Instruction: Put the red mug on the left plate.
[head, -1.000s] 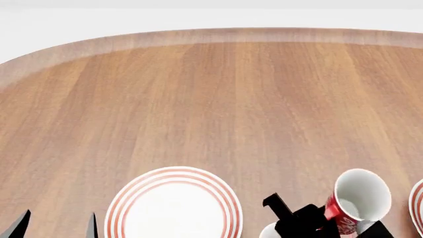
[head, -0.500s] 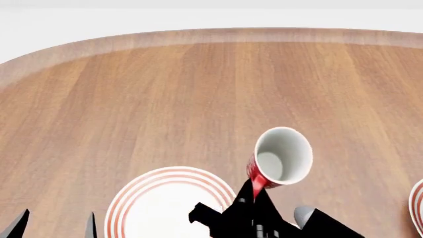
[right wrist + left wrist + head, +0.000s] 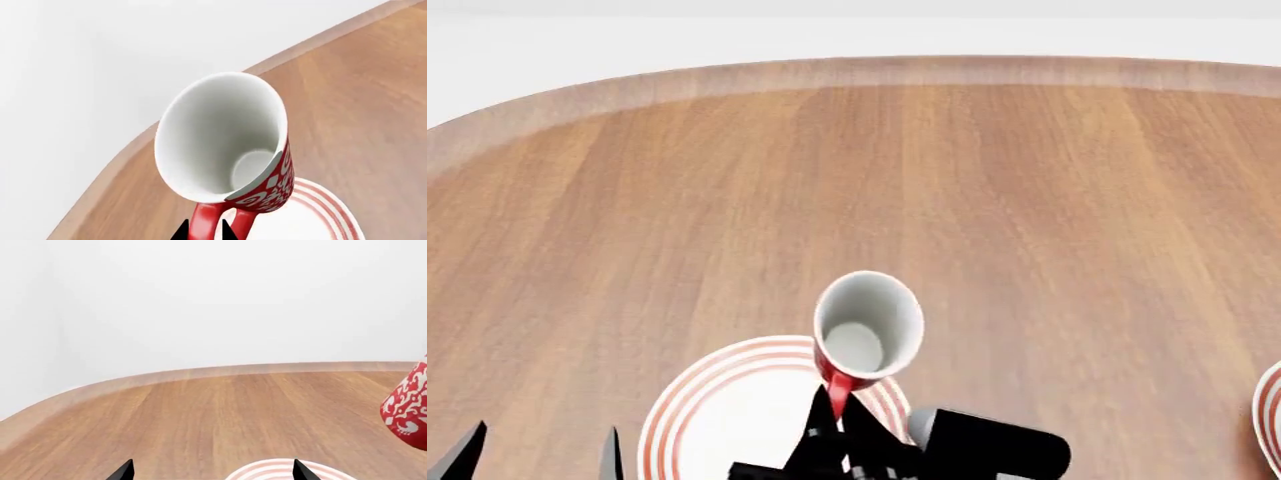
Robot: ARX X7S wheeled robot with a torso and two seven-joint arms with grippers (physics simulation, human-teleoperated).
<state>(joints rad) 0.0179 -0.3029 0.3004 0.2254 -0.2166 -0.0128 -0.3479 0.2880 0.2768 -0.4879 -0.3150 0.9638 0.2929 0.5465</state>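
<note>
The red mug [image 3: 868, 328] now hangs in the air over the far part of the left plate [image 3: 694, 400], well off the table [image 3: 854, 180], its white mouth turned up toward the head camera. A second ago it was far over near the table's right edge, close to the other plate [image 3: 1272, 400], of which only a sliver shows there; half a second ago it was midway, just past the left plate's right rim. So it has travelled leftward along the near edge of the table in that time and now sits above the plate.

The right gripper [image 3: 838, 425] carries it by the red loop handle: in the right wrist view the two dark fingertips [image 3: 181, 231] close on either side of the handle of the red mug [image 3: 223, 140], which tilts its open mouth toward the camera with the left plate [image 3: 313, 215] showing beneath it. The arm's black body has swung left with the mug and now covers the near right part of the plate.

The left gripper [image 3: 541, 455] has not moved; its two black tips sit spread apart at the near left edge of the view with nothing between them. From the left wrist view the mug's patterned side [image 3: 408, 410] shows at the edge, above the plate's ringed rim [image 3: 267, 472].
</note>
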